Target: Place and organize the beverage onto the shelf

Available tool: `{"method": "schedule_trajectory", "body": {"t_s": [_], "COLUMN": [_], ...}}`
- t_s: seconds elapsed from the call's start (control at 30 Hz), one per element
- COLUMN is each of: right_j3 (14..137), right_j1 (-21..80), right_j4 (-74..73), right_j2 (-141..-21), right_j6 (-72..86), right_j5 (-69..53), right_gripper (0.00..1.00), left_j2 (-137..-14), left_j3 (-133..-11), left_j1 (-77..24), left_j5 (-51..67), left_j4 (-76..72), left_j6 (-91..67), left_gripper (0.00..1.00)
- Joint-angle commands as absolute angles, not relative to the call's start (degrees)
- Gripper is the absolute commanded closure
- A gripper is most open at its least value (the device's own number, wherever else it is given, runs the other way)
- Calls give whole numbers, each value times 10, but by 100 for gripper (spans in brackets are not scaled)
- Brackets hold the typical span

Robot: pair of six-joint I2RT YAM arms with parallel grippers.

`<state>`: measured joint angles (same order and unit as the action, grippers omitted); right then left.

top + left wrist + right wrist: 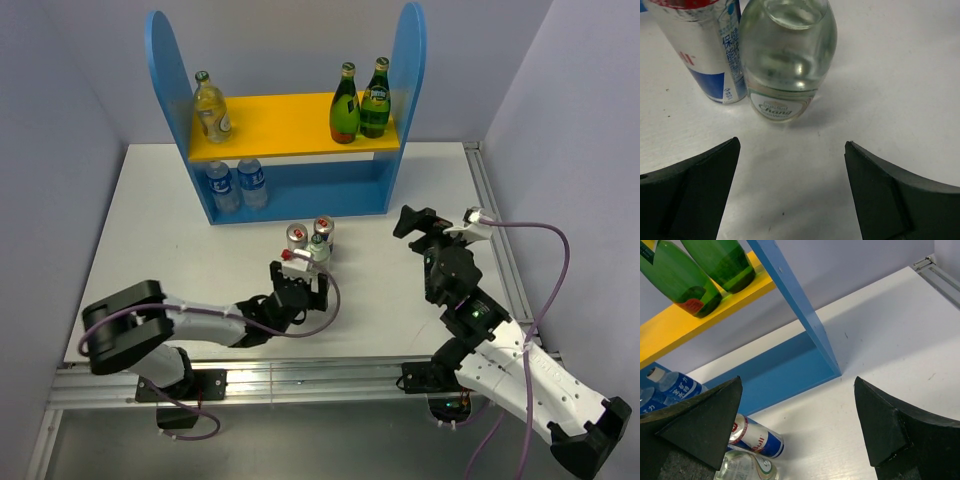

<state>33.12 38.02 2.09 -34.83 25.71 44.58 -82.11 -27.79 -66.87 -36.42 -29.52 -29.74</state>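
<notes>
The left gripper (791,145), jaws spread wide and empty, faces a clear glass bottle (787,55) standing upright on the table (150,250) dead ahead — long axis vertical, a blue-and-silver can (700,50) close beside it. Beyond the bottle rises the shelf (285,122). The right gripper (797,385), also open and holding nothing, hangs well apart — the left arm looks the nearer for the pick.

Stretching low and far forward on the left side, elbow bending near the base, and holding the left gripper (303,272) (792,145) close to the surface with both fingers spread wide and empty. Rising higher on the right side, folding at the elbow, and pointing the right gripper (418,222) (797,382) forward, fingers likewise parting wide and gripping nothing.
</notes>
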Motion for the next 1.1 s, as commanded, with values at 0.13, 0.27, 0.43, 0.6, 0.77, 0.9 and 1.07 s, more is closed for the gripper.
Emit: {"method": "schedule_trajectory", "body": {"t_s": [0.13,0.27,0.43,0.6,0.77,0.9,1.07], "right_j3": [344,342,340,341,341,339,339], "right_j1": [383,383,383,383,383,383,383], "right_j4": [33,36,40,42,42,45,46], "right_j2": [-344,-349,-358,-365,-370,-370,-374], "right_j6": [260,260,260,260,260,260,260], "right_j5": [456,453,449,449,450,449,449], "right_gripper": [0,0,0,0,0,0,0], "left_j2": [-954,-996,-1031,-1056,-1084,-1104,-1106], "left_j3": [-362,-408,-434,-450,-467,-478,-481], "left_j1": [-679,-678,-656,-635,-623,-618,-619], "left_j5": [-482,-512,-509,-502,-490,-483,-486], "left_j4": [-441,-454,-461,-481,-491,-497,-493], "left_j6": [-269,-244,-248,-230,-220,-214,-213], "left_gripper": [6,5,8,10,11,14,48]}}
